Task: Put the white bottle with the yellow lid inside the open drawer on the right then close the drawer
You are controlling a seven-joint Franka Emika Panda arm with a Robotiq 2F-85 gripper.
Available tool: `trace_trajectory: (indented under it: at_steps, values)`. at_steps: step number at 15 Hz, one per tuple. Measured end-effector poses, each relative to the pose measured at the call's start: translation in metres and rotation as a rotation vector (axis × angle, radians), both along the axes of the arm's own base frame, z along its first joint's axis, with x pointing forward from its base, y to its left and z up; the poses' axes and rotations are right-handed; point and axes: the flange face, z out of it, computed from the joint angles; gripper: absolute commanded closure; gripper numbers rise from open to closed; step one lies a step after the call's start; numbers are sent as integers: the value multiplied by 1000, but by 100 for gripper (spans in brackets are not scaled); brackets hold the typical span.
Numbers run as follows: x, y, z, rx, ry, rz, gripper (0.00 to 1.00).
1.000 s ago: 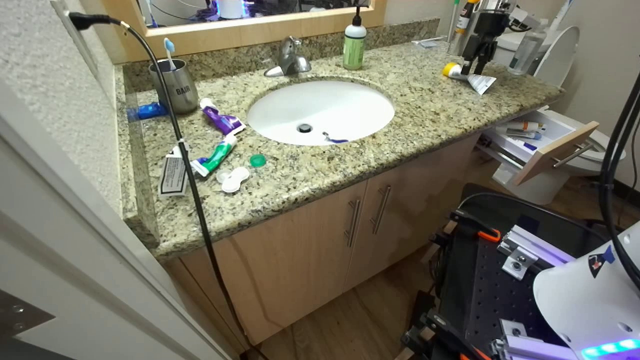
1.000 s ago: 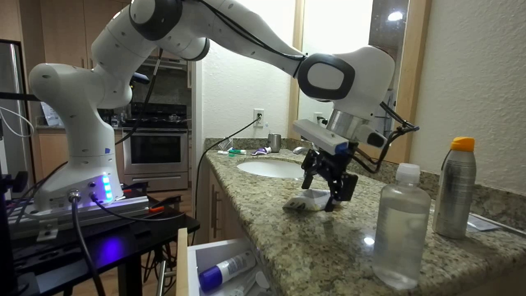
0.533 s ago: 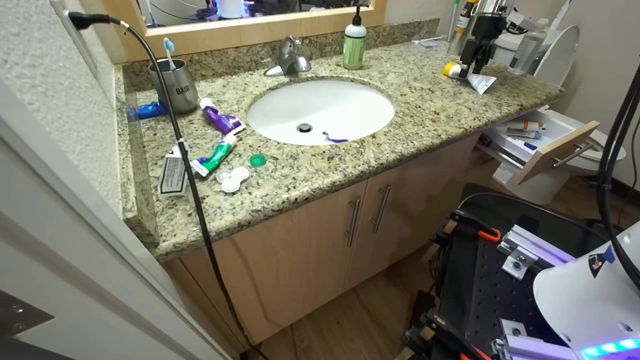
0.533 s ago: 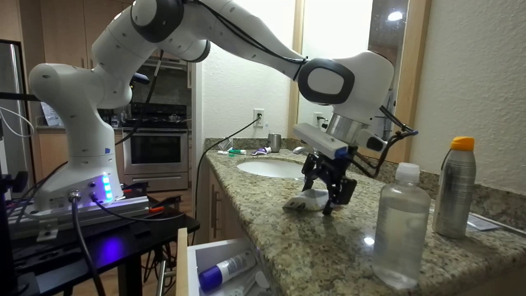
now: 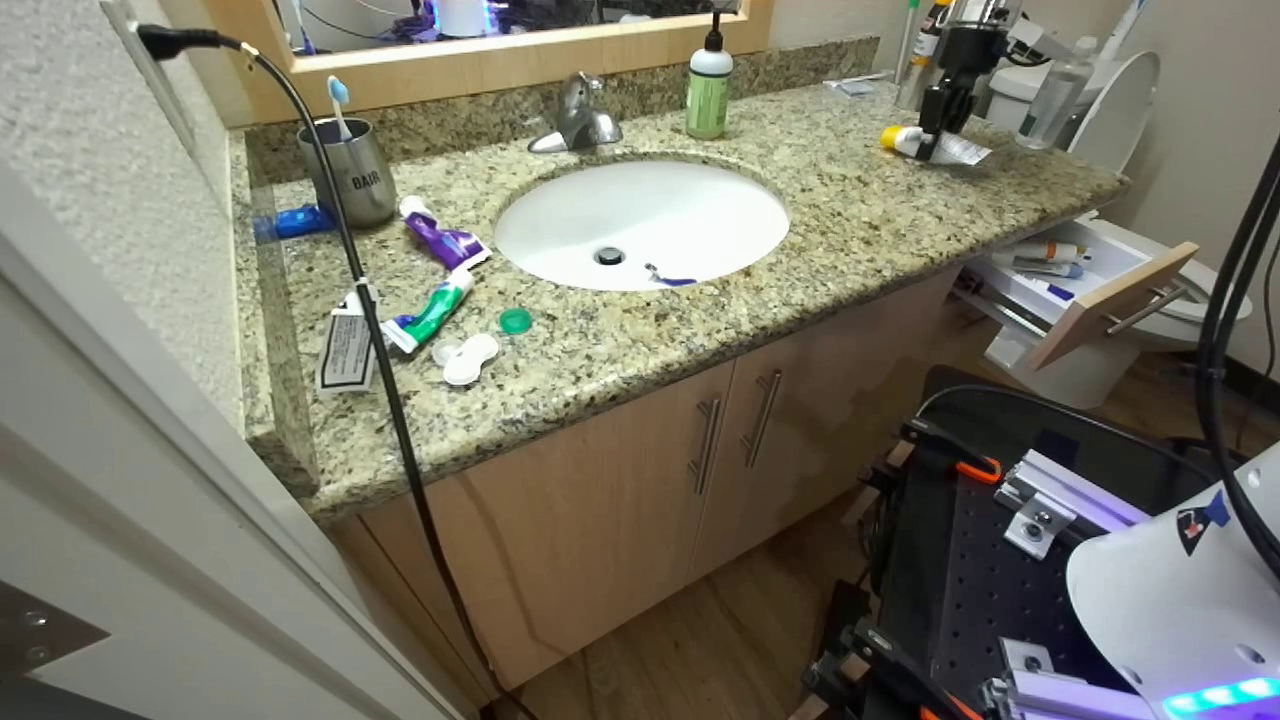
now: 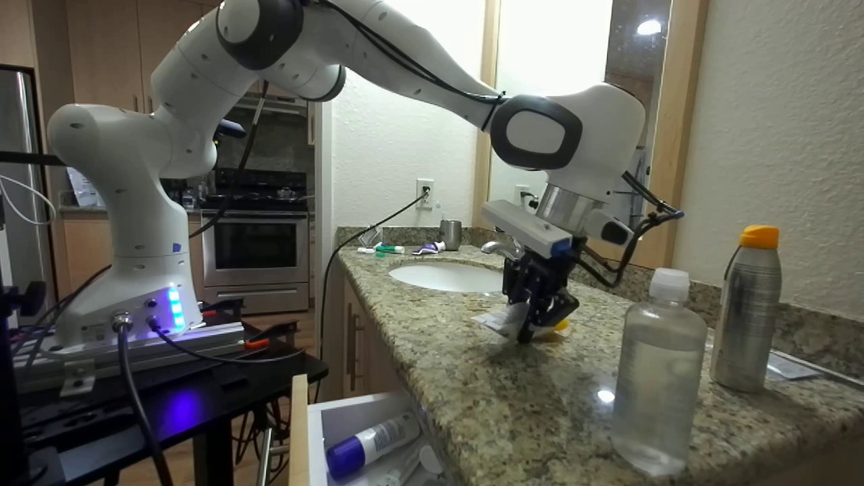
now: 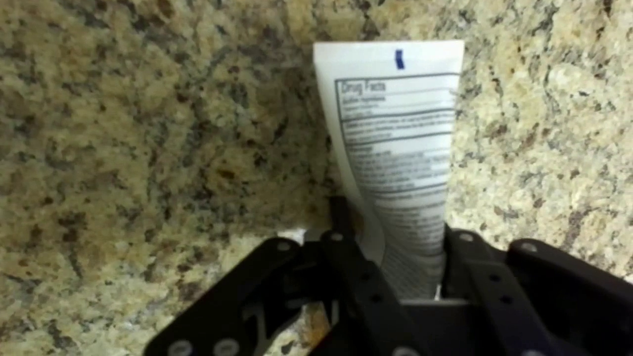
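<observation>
Between two and three o'clock from the sink [image 5: 700,215], in an exterior view, the gripper [image 7: 394,226] is clamped on the white tube [image 7: 401,148] at the counter [image 5: 830,190], while the open drawer [image 5: 1115,305], past three, holds a blue-capped bottle [image 6: 374,443] among other items [image 6: 407,466] and the cup [image 5: 365,185], past nine, a toothbrush [image 5: 340,100].

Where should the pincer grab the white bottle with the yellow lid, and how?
I'd probably pinch the white bottle with the yellow lid by its middle, across its long sides, coming from above. It lies on its side on the counter, and its middle looks narrower than the wide, flat end.
</observation>
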Motion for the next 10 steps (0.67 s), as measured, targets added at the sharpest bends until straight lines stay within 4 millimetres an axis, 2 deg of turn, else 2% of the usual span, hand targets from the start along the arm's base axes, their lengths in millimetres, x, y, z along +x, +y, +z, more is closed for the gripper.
trace_trajectory:
  at_steps: [3, 5, 8, 10]
  values:
    - [9, 3, 0, -2, 6, -31, 100]
    - [15, -2, 10, -28, 6, -65, 98]
    - [13, -21, 46, -126, -27, -92, 98]
    - [0, -37, 79, -212, -46, -115, 98]
